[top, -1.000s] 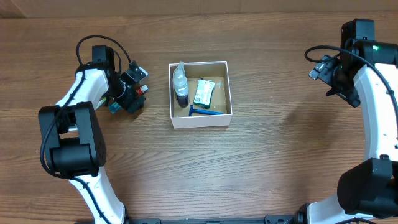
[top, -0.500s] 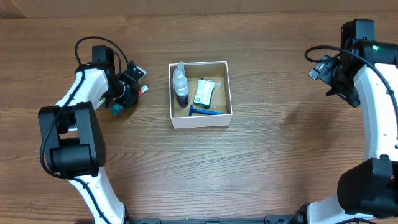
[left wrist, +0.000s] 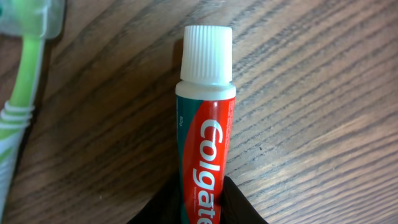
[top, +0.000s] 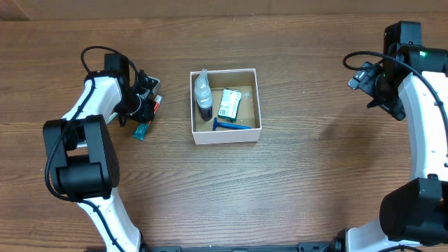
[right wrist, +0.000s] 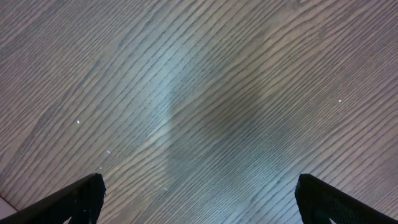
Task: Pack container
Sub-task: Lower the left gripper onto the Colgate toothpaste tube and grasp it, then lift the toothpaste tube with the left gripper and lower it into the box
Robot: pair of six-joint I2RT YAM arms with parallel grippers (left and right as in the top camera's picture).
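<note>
A red Colgate toothpaste tube (left wrist: 205, 124) with a white cap lies on the wooden table, and my left gripper (left wrist: 202, 202) is shut on its lower body, one black finger on each side. From overhead the left gripper (top: 143, 105) sits left of the container (top: 256, 105), with the toothpaste's red end (top: 155, 104) poking out toward it. The white square container holds a small bottle (top: 202, 94), a green-and-white packet (top: 229, 103) and a blue razor (top: 232, 127). My right gripper (right wrist: 199, 202) is open over bare wood, far to the right (top: 364, 78).
A green toothbrush (left wrist: 23, 81) lies just left of the toothpaste; overhead, the toothpaste's teal end (top: 140, 131) shows below the left gripper. Wood-grain table (top: 308, 175) extends all round the container.
My left gripper has gone from open to shut on the toothpaste tube and shifted slightly down in the overhead view. The toothpaste's teal end has been swung down and to the right. The right arm has not moved.
</note>
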